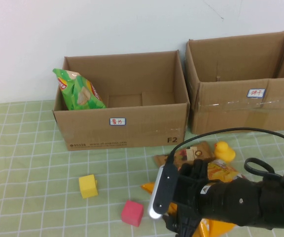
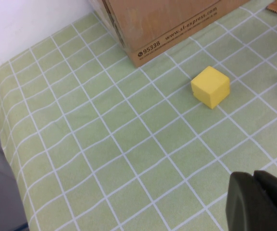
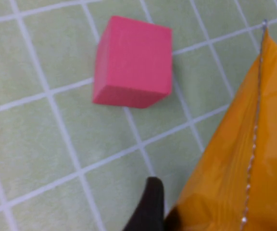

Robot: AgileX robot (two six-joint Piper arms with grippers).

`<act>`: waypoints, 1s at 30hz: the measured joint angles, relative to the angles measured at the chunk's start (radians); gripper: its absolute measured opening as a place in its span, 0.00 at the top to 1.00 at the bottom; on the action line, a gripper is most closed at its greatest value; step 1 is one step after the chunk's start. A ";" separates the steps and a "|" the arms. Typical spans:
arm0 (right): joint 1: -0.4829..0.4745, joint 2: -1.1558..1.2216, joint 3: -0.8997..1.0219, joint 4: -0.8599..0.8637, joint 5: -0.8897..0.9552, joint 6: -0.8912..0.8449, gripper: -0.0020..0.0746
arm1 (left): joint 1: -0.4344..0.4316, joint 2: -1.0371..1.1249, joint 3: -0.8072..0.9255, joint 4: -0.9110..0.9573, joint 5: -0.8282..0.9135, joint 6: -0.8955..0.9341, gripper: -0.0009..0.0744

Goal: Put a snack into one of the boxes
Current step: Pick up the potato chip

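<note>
An orange snack bag lies at the front of the table, mostly under my right arm in the high view. My right gripper is wide open at it and starting to close; in the right wrist view one black finger shows against the bag and the other is hidden. Two open cardboard boxes stand at the back, the left box and the right box. A green snack bag stands in the left box. My left gripper is shut and empty over the cloth at front left.
A pink cube lies just left of the right gripper. A yellow cube lies further left. Brown snack packets and a yellow rubber duck lie in front of the boxes.
</note>
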 joint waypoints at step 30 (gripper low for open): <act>0.000 -0.188 -0.005 0.055 -0.074 -0.074 0.75 | 0.000 0.000 0.000 0.000 0.000 0.000 0.99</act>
